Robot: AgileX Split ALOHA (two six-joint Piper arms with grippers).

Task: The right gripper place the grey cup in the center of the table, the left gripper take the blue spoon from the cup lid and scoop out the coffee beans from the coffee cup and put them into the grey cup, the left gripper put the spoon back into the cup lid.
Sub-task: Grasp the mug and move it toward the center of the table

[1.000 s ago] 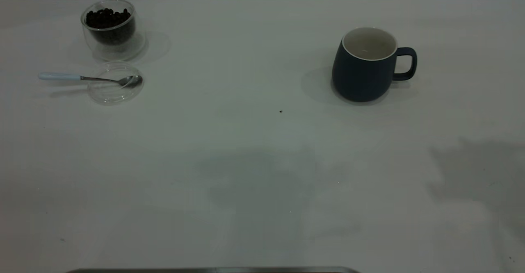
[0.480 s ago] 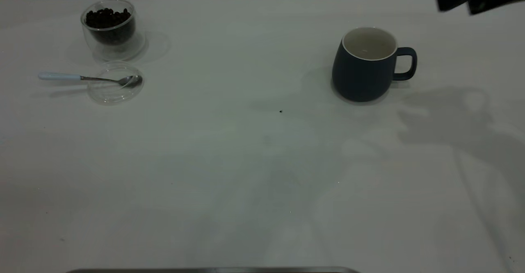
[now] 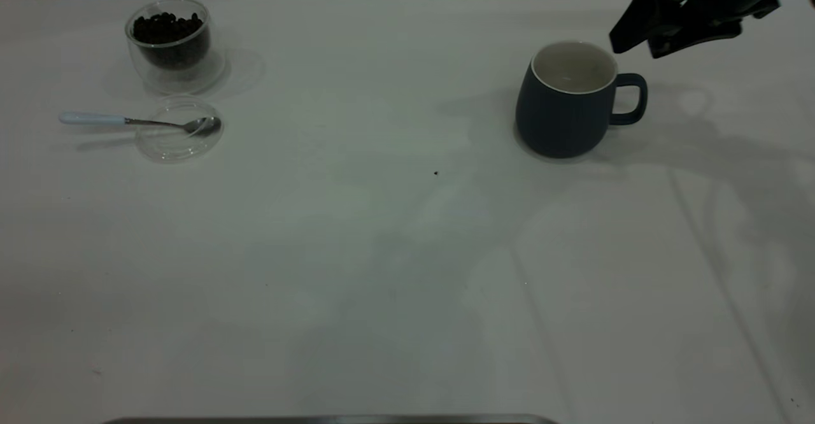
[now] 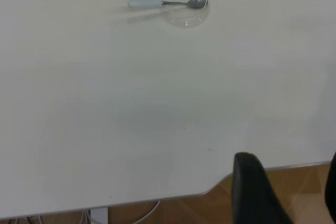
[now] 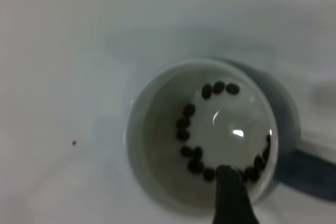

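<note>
White table (image 3: 382, 271) fills almost everything I can see, and the near part of it is bare. My left gripper (image 4: 286, 192) waits low at the near edge of the table; I see one black finger (image 4: 252, 187) and only a sliver of the other at the picture's side, with a wide gap between them and nothing in it. Farther off sits the grey cup (image 3: 566, 102), out to the right, not in the middle, so the first job is not done yet. My right gripper (image 3: 675, 20) hangs just above and beside its handle, but I cannot tell if its fingers are apart or together; the picture cuts most of it off. From its wrist view I see a few coffee beans (image 5: 197, 150) in the bottom of that cup. Far left, the blue spoon (image 3: 140, 121) lies with its bowl on the cup lid (image 3: 179, 144), untouched. Just behind stands the coffee cup (image 3: 170, 42), full of beans. I think moving the grey cup and scooping are both still left to do.
</note>
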